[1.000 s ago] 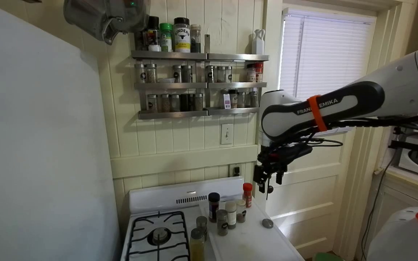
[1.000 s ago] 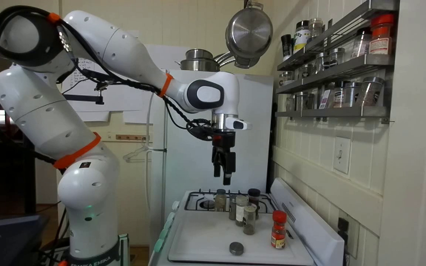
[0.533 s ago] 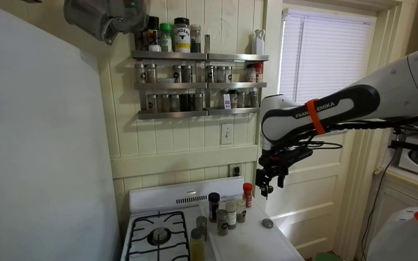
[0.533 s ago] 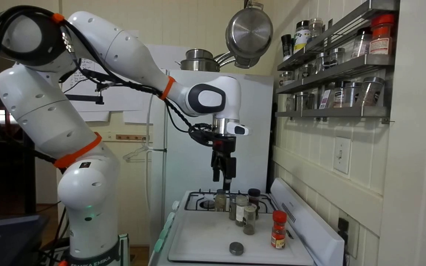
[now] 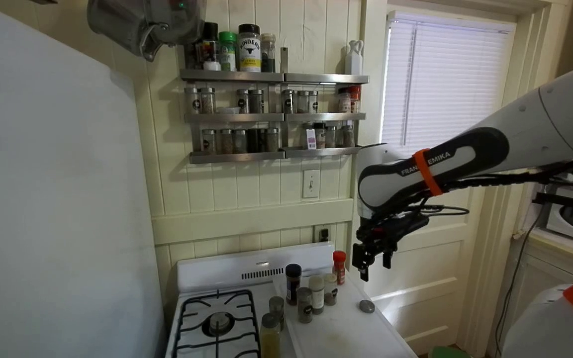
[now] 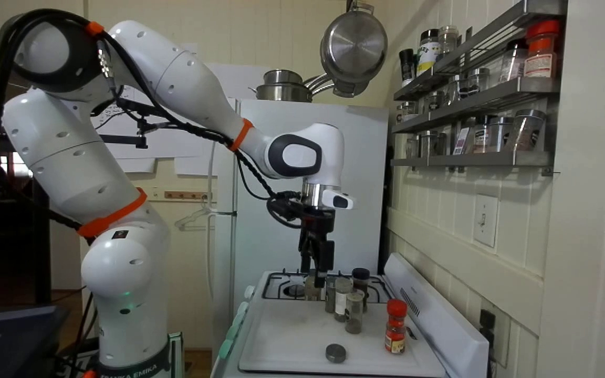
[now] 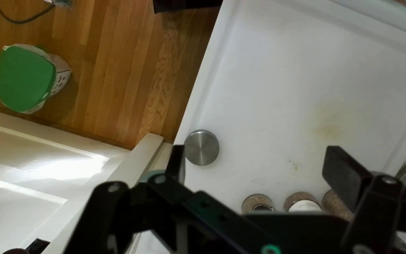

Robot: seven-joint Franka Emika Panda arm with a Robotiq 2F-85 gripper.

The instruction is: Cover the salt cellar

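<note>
A round silver lid (image 7: 202,147) lies flat near the edge of the white board (image 7: 277,88). It also shows in both exterior views (image 5: 366,306) (image 6: 335,353). My gripper (image 7: 255,151) is open and empty. It hangs pointing down above the board, apart from it, in both exterior views (image 5: 376,266) (image 6: 313,275). In the wrist view the lid is beside the left fingertip, which overlaps its edge. A clear jar (image 6: 354,313) with a pale top stands nearest the lid (image 5: 330,290); its top seems uncovered. I cannot tell which vessel is the salt cellar.
More spice jars (image 5: 317,297) (image 6: 342,302) cluster beside the clear jar, and a red-capped jar (image 6: 395,328) stands near the stove's back panel (image 6: 428,310). Burner grates (image 5: 217,325) lie beyond. Spice shelves (image 5: 237,117) hang on the wall. The door (image 5: 416,268) is close beside the gripper.
The arm and gripper have moved down toward the board. The gripper stays open. The lid and the jars have not moved.
</note>
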